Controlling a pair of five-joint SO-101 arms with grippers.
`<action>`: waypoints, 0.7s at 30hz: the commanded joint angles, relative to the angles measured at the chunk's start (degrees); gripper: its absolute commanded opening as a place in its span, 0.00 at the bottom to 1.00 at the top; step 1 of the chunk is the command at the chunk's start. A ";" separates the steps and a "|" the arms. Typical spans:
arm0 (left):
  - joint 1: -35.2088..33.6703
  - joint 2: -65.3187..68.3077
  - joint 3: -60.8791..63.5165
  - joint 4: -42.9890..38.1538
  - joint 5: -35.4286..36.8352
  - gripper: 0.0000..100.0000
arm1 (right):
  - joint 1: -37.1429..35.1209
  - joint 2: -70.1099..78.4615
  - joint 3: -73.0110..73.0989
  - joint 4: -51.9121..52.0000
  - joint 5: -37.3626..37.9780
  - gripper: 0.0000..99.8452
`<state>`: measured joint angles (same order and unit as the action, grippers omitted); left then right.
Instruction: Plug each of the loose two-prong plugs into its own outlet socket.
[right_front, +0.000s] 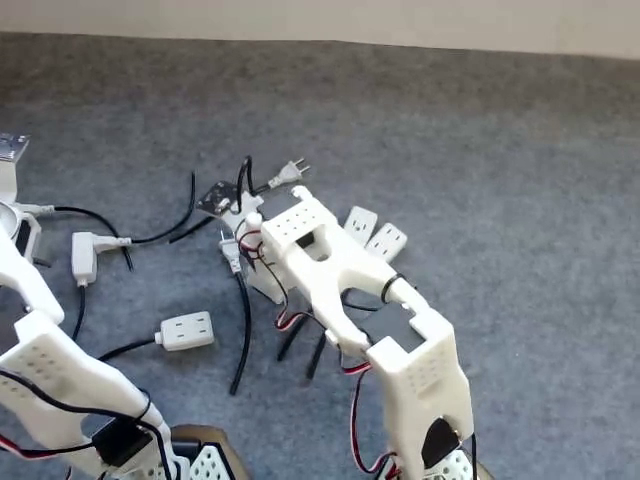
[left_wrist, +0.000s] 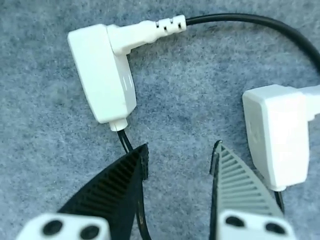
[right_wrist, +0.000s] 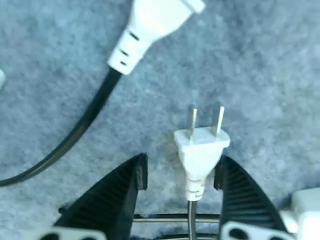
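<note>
My right gripper (right_wrist: 181, 167) is open low over the carpet, and a white two-prong plug (right_wrist: 201, 147) lies between its fingers with the prongs pointing away from me. In the high view this plug (right_front: 231, 250) lies at the tip of the right arm (right_front: 330, 270). A second white plug (right_wrist: 150, 22) on a black cord lies just beyond, also seen from above (right_front: 287, 175). My left gripper (left_wrist: 180, 150) hangs open over bare carpet, holding nothing. A white socket block (left_wrist: 102, 75) with cords at both ends lies ahead of it, and another white block (left_wrist: 277, 135) sits beside its grey finger.
A loose white outlet socket (right_front: 187, 330) lies between the arms. Two more outlet sockets (right_front: 373, 232) sit just right of the right arm. Black cords (right_front: 243, 330) cross the grey carpet around the plugs. The left arm (right_front: 45, 360) runs along the left edge.
</note>
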<state>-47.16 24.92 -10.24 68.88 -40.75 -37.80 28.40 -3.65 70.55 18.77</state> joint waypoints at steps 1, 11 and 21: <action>-0.48 -0.48 -0.22 -0.26 -0.62 0.22 | 5.49 -2.15 -0.48 0.84 -0.26 0.24; -0.40 -0.48 -0.22 -0.18 -0.62 0.22 | 6.02 -1.98 -5.58 6.99 4.04 0.24; -0.31 -0.48 -0.22 -0.18 -0.62 0.22 | 4.26 -2.15 -5.76 5.41 -0.62 0.24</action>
<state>-47.16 24.92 -10.24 68.88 -40.75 -32.88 28.66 -6.73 76.62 20.79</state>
